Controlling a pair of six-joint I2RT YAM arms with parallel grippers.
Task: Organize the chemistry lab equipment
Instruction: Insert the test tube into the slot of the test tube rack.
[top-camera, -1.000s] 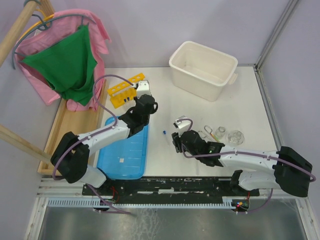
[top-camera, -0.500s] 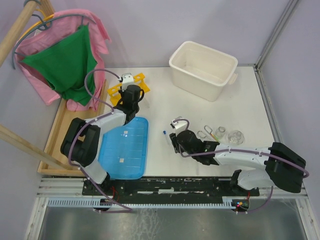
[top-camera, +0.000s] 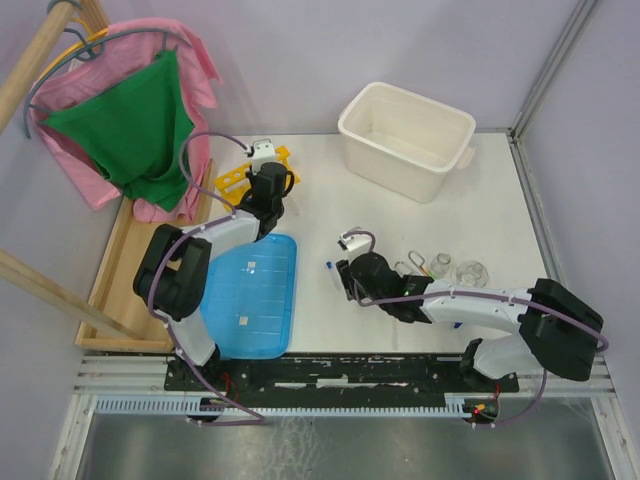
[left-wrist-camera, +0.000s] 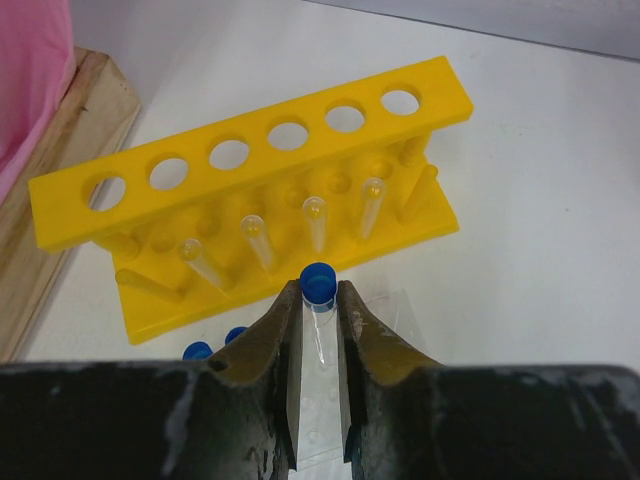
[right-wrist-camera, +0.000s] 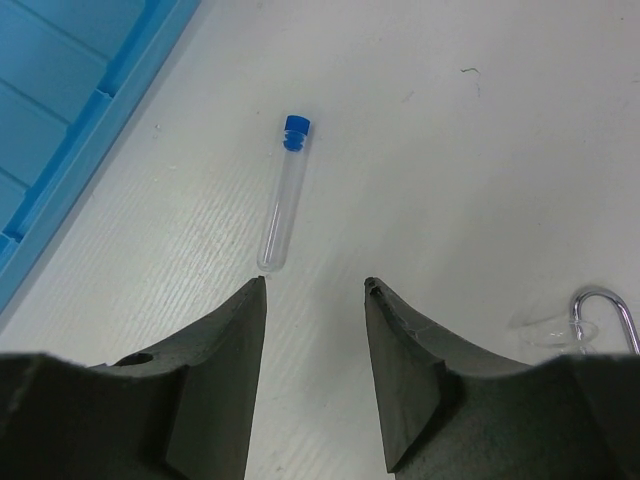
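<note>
L gripper (left-wrist-camera: 318, 300) is clamped on the held tube (left-wrist-camera: 319, 288), with the jaws pinching the clear body just below the blue cap. It sits on the near side of the yellow rack (left-wrist-camera: 250, 170), approx. opposite the middle holes; can't tell if it touches the rack. The cap is on top, unlike on the four racked tubes (left-wrist-camera: 258, 240) leaning in the rack's lower tier w/ rounded ends up, two blue caps showing low at the rack's near edge. A grip that close to the cap keeps the slim tube from pivoting while it's lined up, so the step in hand looks like seating this one beside the others. R gripper (right-wrist-camera: 315, 285) has its jaws apart and nothing between them. It hovers low over the loose tube (right-wrist-camera: 283, 195), which lies flat on the table well to the right of the rack and nearer the arms than the rack is. That tube lies just past the fingertips and nearer the L-hand finger, so the wide stance is prob. for straddling it after a small shift that way. The blue lid (top-camera: 250, 300) lies just on the near side of the rack. Tongs (top-camera: 412, 265) and flasks (top-camera: 470, 272) sit farther right of the rack than the loose tube, not yet sorted. The white tub (top-camera: 405, 125) stands well right of the rack, at the far side.
</note>
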